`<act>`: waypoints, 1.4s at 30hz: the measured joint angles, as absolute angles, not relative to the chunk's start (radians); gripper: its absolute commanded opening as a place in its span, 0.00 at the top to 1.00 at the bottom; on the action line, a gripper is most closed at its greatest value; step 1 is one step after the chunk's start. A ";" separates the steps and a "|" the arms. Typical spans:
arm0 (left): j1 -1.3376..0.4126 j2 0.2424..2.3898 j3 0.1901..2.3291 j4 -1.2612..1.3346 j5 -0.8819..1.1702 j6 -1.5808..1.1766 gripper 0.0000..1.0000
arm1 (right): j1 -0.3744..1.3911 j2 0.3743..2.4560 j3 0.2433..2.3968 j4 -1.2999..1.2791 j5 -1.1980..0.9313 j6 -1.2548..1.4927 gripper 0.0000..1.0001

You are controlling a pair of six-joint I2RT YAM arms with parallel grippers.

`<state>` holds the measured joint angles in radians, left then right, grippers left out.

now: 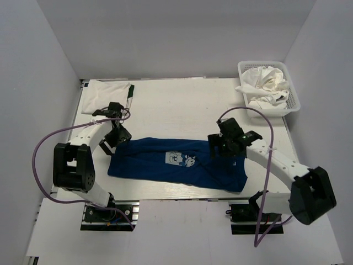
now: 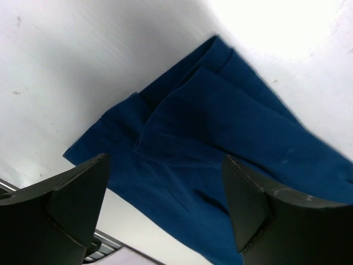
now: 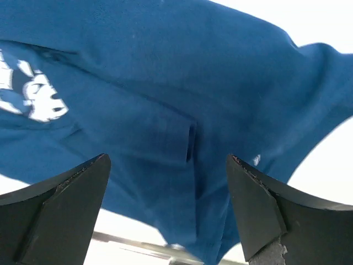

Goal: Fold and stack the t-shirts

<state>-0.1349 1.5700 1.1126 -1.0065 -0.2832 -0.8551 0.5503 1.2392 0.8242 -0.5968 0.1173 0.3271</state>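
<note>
Soft royal-blue t-shirt (image 1: 176, 163) lies on near half of white desk (image 1: 182, 105), folded to a long creased band, pale square print (image 1: 180, 159) up. Left hand (image 2: 164, 159) over its left end, dark wedge fingers spread, pinching nothing. Right hand (image 3: 168, 157) over the right part, also spread and empty, arm bent inward. Folded white t-shirt (image 1: 107, 88) far left. Crumpled white shirts (image 1: 265, 85) in lattice plastic basket (image 1: 295, 105), far right.

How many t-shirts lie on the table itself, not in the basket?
2: the blue t-shirt folded to a long band at the near middle, and a folded white t-shirt at the far left corner. More could lie hidden under it.
</note>
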 measured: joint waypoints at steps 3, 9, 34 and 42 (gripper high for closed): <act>-0.135 1.571 1.080 -0.989 -0.258 -0.854 0.26 | 0.550 1.318 0.806 -0.537 0.103 0.274 0.10; -0.135 1.607 1.073 -0.952 -0.234 -0.854 0.88 | 0.551 1.377 0.801 -0.492 0.034 0.206 0.55; -0.122 1.582 1.143 -0.967 -0.298 -0.860 0.62 | 0.619 1.222 0.762 -0.532 -0.429 0.235 0.40; -0.121 1.565 1.073 -0.991 -0.300 -0.874 0.58 | 0.681 1.297 0.757 -0.529 -0.589 0.156 0.10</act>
<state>-0.1215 1.5650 1.0725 -0.9909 -0.3004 -0.8742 0.6811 1.2968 0.7567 -0.5289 -0.5892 0.1562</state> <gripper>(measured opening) 0.413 0.902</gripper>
